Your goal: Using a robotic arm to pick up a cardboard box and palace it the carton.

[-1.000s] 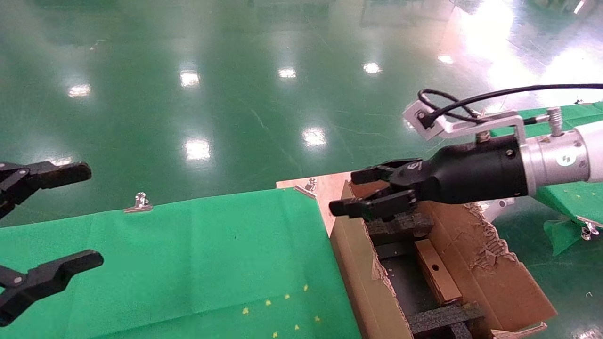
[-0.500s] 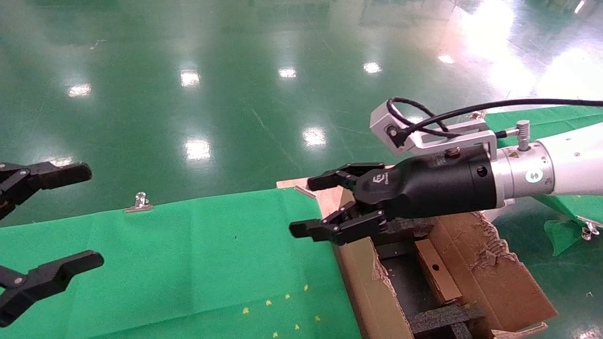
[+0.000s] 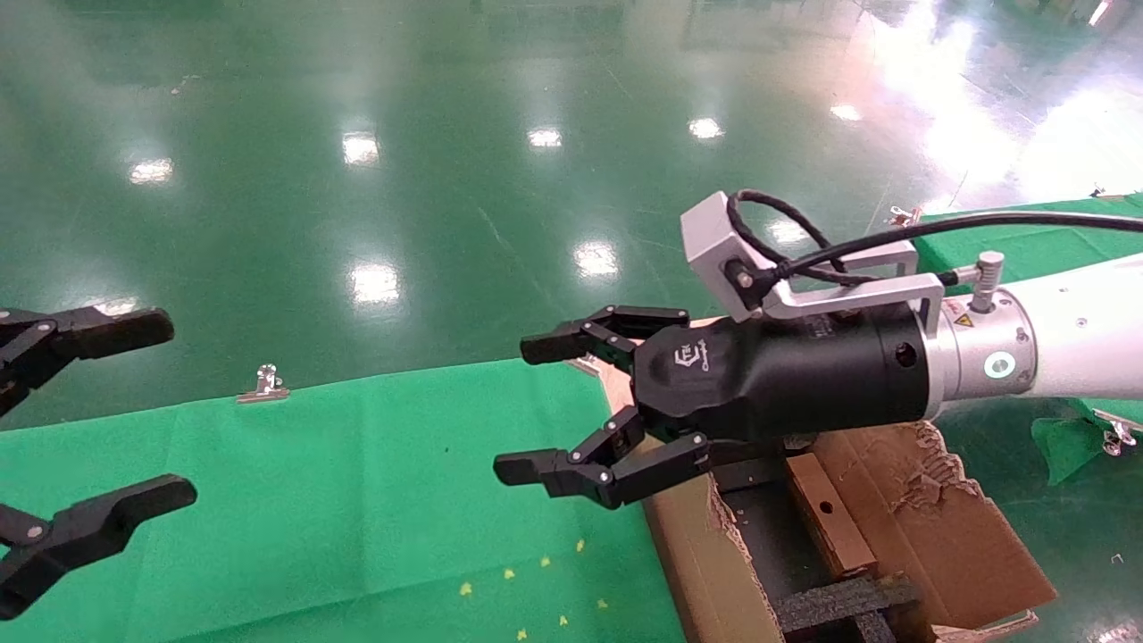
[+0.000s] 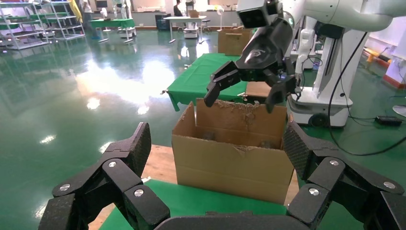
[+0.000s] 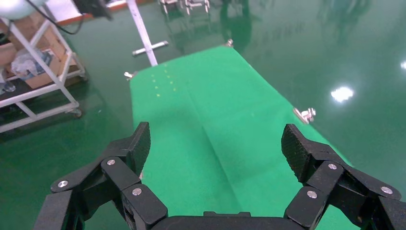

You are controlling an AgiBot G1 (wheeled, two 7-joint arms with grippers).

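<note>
Head view: right end effector (image 3: 536, 406) spread wide and empty, above the desk's green cloth (image 3: 357, 500) just beside the carton (image 3: 705, 563). Cardboard box (image 3: 826, 513) lying inside the carton, between black foam inserts (image 3: 839, 603). Left end effector (image 3: 134, 411) parked at the left edge, wide apart, holding nothing.

Left wrist view: left end effector (image 4: 215, 148) wide open; carton (image 4: 234, 153) ahead on the desk, right end effector (image 4: 244, 93) above it.

Right wrist view: right end effector (image 5: 215, 148) wide open over green cloth (image 5: 215, 124).
</note>
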